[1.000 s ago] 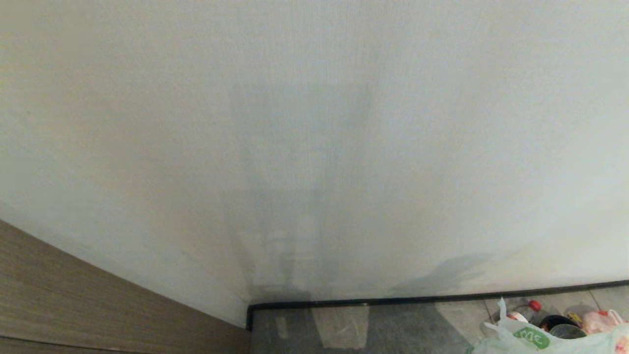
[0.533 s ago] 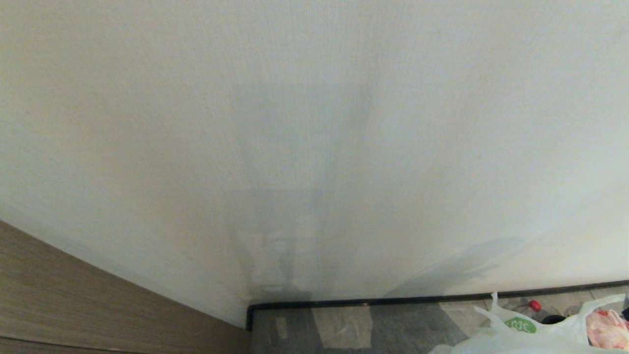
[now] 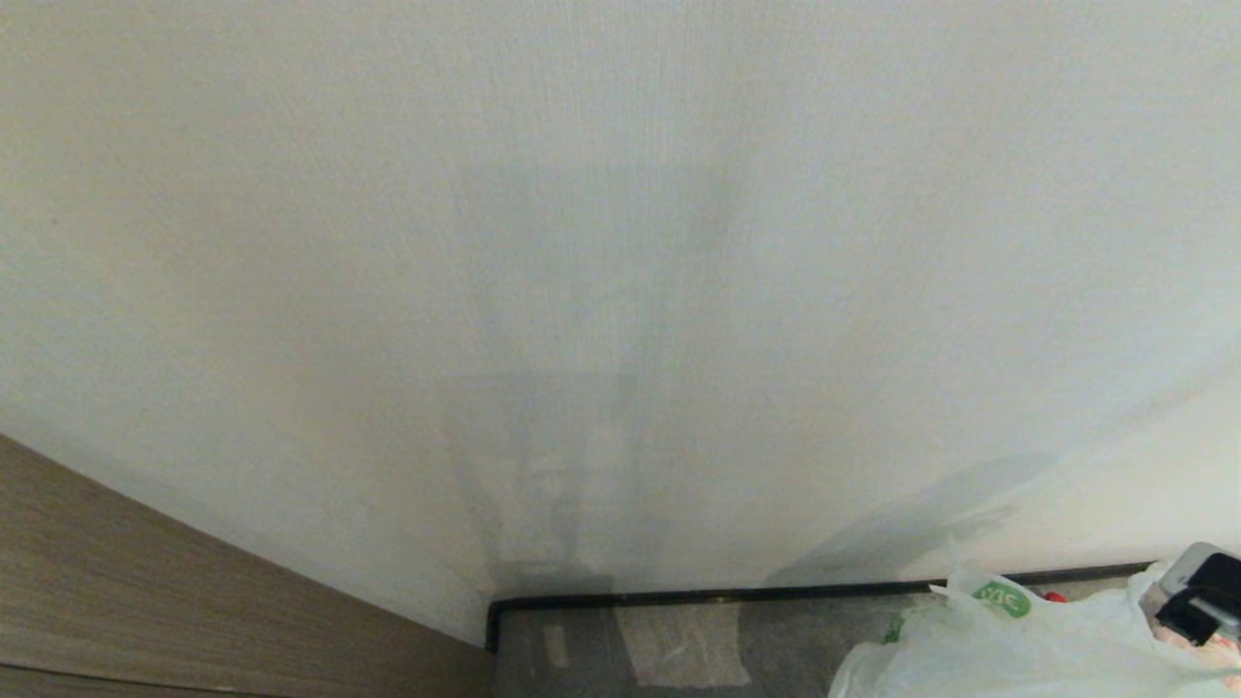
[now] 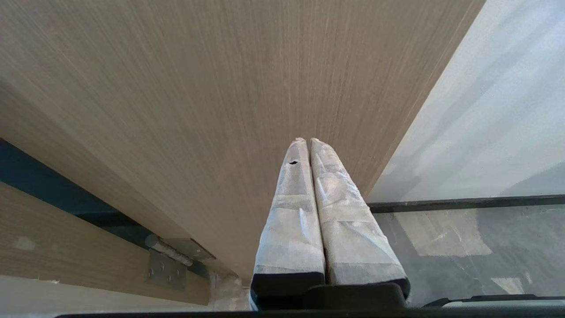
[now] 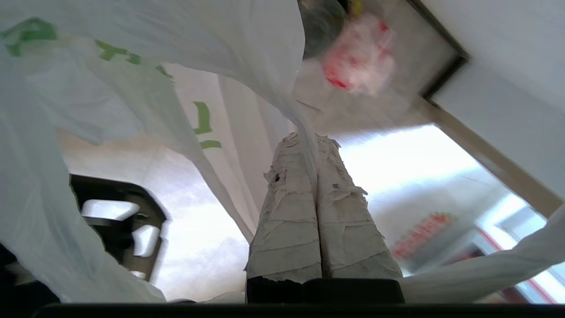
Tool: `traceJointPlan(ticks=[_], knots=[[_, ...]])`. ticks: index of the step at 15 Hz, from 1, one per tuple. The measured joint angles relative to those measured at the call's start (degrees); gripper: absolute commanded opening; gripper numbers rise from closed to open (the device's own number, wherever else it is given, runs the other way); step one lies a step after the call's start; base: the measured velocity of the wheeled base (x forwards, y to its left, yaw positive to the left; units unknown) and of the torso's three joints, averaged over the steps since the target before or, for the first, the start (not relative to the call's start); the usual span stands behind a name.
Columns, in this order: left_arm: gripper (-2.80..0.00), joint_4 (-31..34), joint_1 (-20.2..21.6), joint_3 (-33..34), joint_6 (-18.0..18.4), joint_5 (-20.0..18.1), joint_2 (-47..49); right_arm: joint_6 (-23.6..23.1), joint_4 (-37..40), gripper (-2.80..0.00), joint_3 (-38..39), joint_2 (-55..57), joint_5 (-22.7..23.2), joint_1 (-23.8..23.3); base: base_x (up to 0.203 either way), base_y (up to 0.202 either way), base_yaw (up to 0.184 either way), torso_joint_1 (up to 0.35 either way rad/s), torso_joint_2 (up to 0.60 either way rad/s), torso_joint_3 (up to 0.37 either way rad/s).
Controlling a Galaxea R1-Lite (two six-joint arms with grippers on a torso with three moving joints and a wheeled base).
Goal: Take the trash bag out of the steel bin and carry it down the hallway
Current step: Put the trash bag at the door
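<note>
The trash bag (image 3: 1008, 645) is at the lower right of the head view, in front of the white wall (image 3: 620, 242) and its black skirting (image 3: 776, 589), above the grey floor (image 3: 679, 645). It is thin white plastic with a green print, and something pinkish red shows through near its right side. The steel bin cannot be seen in any view, so I judge that the bag is already out of it, or almost out.

The right gripper (image 5: 314, 141) is clenched on a thin fold of the bag; in the right wrist view the plastic runs from between its taped fingers (image 5: 287, 212) and spreads wide around the camera. In the head view only a dark part of the right arm (image 3: 1202, 591) shows at the right edge, next to the bag.

The left gripper (image 4: 307, 142) is closed on nothing and stays parked near a wooden door (image 4: 198, 88) with a hinge (image 4: 165, 265).

The step in hand seems to be lifting the bag free and holding it for the carry. To do it well, the grasp should stay firm, because the plastic is thin and could slip or tear under the weight. The lift should be smooth and high enough that the bottom does not drag on the floor. Before the base drives, it is better to let the bag stop swinging and to keep it away from the wall
</note>
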Motion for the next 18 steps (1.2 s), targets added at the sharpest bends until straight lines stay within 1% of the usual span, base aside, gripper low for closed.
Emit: traceJointPlan(ticks=[1,5,8,14,18], knots=[[-2.8,0.0,0.0,0.0,0.0,0.0,0.0,-0.2,-0.4,-2.8,-0.1,1.2,-1.1,0.9,0.0,0.0,0.0,0.0,0.0,0.0],[-2.8,0.0,0.0,0.0,0.0,0.0,0.0,-0.3,-4.7,-2.8,0.3,6.0,-1.4,3.2,0.0,0.0,0.0,0.0,0.0,0.0],[-2.8,0.0,0.0,0.0,0.0,0.0,0.0,-0.3,-9.8,-2.8,0.4,9.7,-1.4,3.7,0.0,0.0,0.0,0.0,0.0,0.0],[-2.8,0.0,0.0,0.0,0.0,0.0,0.0,-0.2,-15.4,-2.8,-0.2,16.2,-1.4,4.6,0.0,0.0,0.0,0.0,0.0,0.0],[-2.8,0.0,0.0,0.0,0.0,0.0,0.0,-0.2,-23.8,-2.8,-0.3,21.6,-1.5,7.0,0.0,0.0,0.0,0.0,0.0,0.0]])
